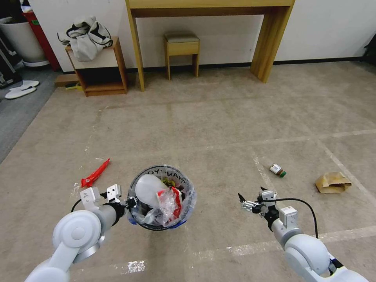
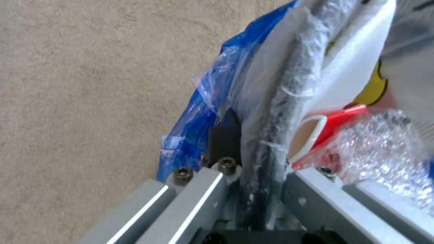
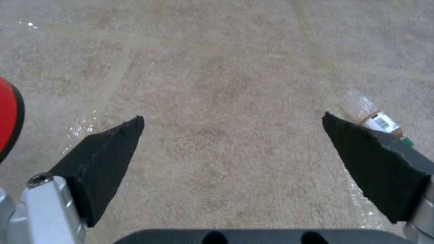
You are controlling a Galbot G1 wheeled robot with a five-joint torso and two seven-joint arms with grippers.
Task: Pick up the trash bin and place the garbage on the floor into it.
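Observation:
The trash bin [image 1: 189, 188], lined with a clear bag and holding wrappers and other litter, hangs just above the floor [image 1: 219, 129]. My left gripper [image 1: 131, 204] is shut on its rim. The left wrist view has the left gripper [image 2: 264, 152] clamping rim and bag [image 2: 271, 112]. My right gripper [image 1: 243, 201] hovers open to the bin's right. Garbage on the carpet: a red wrapper [image 1: 94, 174], a small clear bottle [image 1: 277, 169] and a brown paper bag [image 1: 332, 182]. In the right wrist view the right gripper [image 3: 231, 117] is spread wide, the bottle [image 3: 370, 115] beside one fingertip.
A wooden desk [image 1: 207, 8] with a small stool [image 1: 181, 43] under it stands at the back wall. Beside it is a low cabinet [image 1: 102, 70] with a bag on top. White slippers [image 1: 21, 88] lie on grey carpet far left.

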